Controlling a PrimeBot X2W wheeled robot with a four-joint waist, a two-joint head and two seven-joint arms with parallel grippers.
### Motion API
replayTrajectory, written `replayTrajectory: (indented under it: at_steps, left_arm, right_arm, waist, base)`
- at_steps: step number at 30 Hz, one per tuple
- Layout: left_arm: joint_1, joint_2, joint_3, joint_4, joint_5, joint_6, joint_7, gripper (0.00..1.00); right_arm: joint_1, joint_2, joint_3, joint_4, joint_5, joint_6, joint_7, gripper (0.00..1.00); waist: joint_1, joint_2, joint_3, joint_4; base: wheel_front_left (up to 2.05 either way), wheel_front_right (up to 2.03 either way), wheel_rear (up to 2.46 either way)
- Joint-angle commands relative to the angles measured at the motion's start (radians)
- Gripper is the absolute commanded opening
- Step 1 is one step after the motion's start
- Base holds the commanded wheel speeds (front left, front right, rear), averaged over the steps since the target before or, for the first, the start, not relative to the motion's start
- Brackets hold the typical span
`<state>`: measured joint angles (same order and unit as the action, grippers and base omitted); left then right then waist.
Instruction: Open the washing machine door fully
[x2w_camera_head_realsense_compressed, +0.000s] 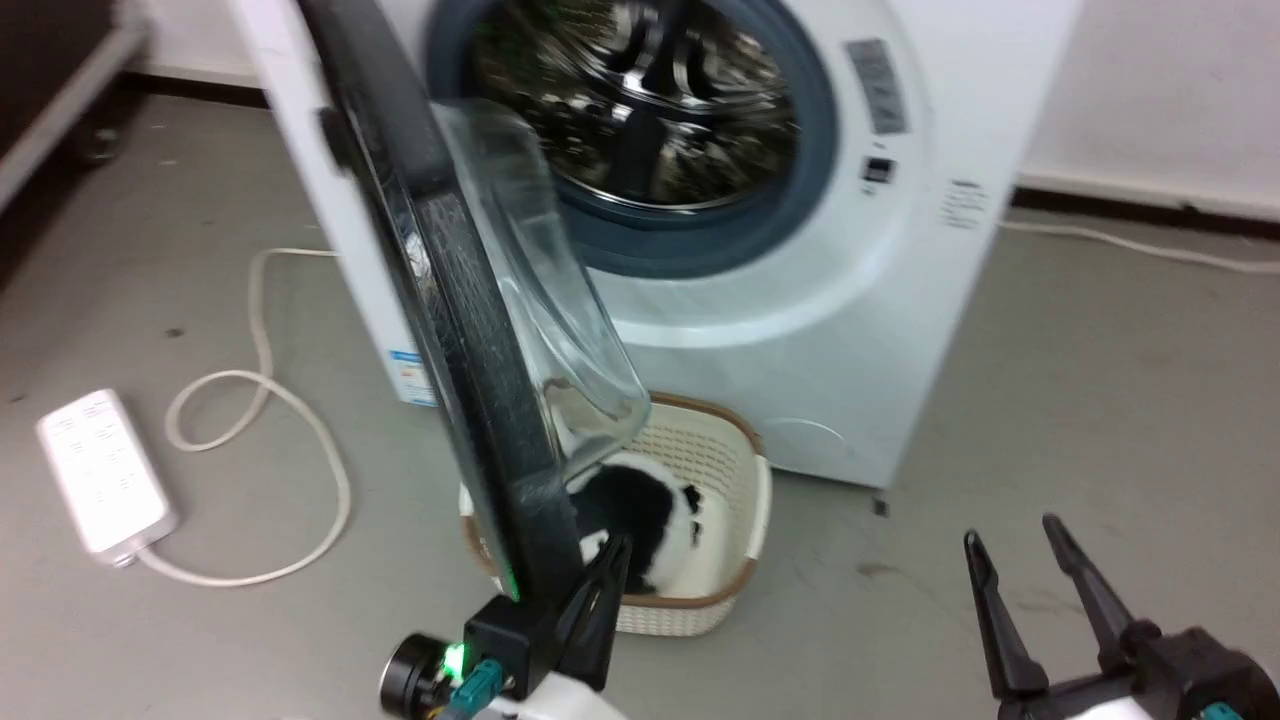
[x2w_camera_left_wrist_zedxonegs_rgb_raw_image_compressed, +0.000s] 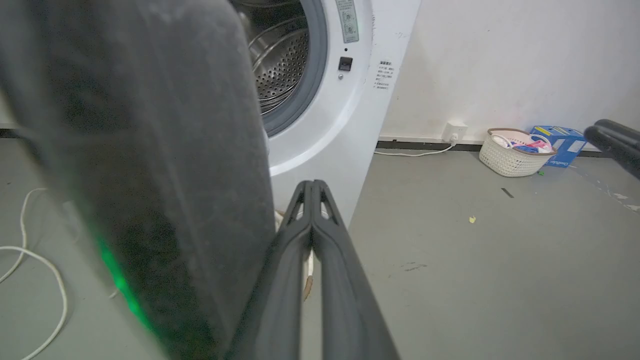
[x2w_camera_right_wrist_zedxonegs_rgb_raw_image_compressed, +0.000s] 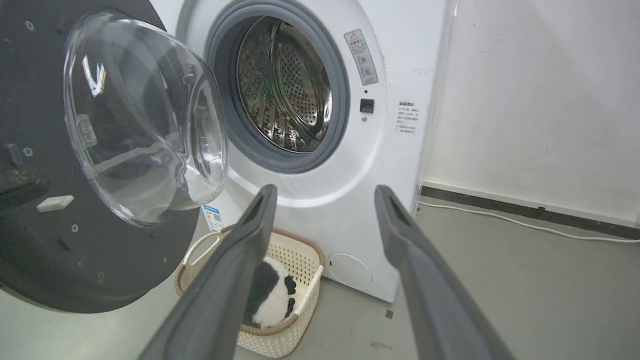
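Note:
The washing machine door stands swung out from the white washing machine, edge-on to the head view, its clear glass bowl facing right. The steel drum lies uncovered inside the grey-blue gasket. My left gripper is shut with nothing between its fingers and sits right against the inner side of the door's lower rim. In the left wrist view the door looms just left of the left gripper. My right gripper hangs open at the lower right, apart from the door.
A cream basket holding a black-and-white plush sits on the floor under the door. A white power strip and looped cable lie to the left. By the right wall stand another basket and a blue box.

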<state>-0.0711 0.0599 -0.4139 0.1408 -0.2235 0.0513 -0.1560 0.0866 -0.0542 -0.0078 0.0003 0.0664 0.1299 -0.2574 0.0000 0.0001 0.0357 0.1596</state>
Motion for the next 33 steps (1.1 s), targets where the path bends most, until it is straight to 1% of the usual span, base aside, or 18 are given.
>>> replayTrajectory:
  at_steps: [1,7,12,16,20,24,26,31,33]
  left_arm:
    - [0.026,0.019,0.007,0.004,-0.005,0.009,-0.001,0.0]
    - [0.071,0.047,0.027,-0.031,-0.013,0.032,0.004,0.0]
    - [0.091,0.084,0.08,-0.072,-0.031,0.058,0.004,0.0]
    - [0.09,0.121,0.144,-0.098,-0.057,0.076,0.004,0.0]
    - [0.069,0.163,0.221,-0.109,-0.097,0.083,0.005,0.0]
    - [0.025,0.211,0.32,-0.082,-0.172,0.067,0.01,0.0]
    - [-0.004,0.251,0.361,-0.053,-0.194,0.054,0.013,0.0]
    - [-0.091,0.336,0.432,0.053,-0.243,0.012,0.029,0.0]
    - [-0.136,0.348,0.463,0.104,-0.28,-0.001,0.032,0.0]
  right_arm:
    - [0.017,0.004,-0.001,0.01,0.007,0.001,-0.004,1.0]
    - [0.028,0.004,0.011,0.024,0.015,0.001,-0.004,1.0]
    - [0.026,0.004,0.019,0.029,0.009,0.001,-0.004,1.0]
    - [0.018,0.004,0.024,0.031,0.001,0.001,-0.004,1.0]
    - [0.003,0.004,0.028,0.031,-0.013,0.001,-0.004,1.0]
    - [-0.02,0.004,0.037,0.024,-0.041,0.001,0.008,1.0]
    - [-0.035,0.004,0.037,0.014,-0.06,0.001,0.02,1.0]
    - [-0.065,0.004,0.018,-0.021,-0.102,0.001,0.05,1.0]
    - [-0.07,0.002,0.007,-0.033,-0.11,0.001,0.058,1.0]
  waist:
    - [0.0,-0.0001,-0.033,0.062]
    - [0.0,-0.0001,-0.05,0.168]
    - [0.0,-0.0001,-0.038,0.236]
    - [0.0,-0.0001,-0.011,0.266]
    - [0.0,-0.0001,0.029,0.277]
    - [0.0,-0.0001,0.081,0.271]
    - [0.0,-0.0001,0.115,0.262]
    - [0.0,-0.0001,0.195,0.238]
    - [0.0,-0.0001,0.219,0.235]
  base:
    - [0.0,0.0,0.0]
    - [0.0,0.0,0.0]
    - [0.0,0.0,0.0]
    - [0.0,0.0,0.0]
    - [0.0,0.0,0.0]
    - [0.0,0.0,0.0]
    - [0.0,0.0,0.0]
    - [0.0,0.0,0.0]
    - [0.0,0.0,0.0]
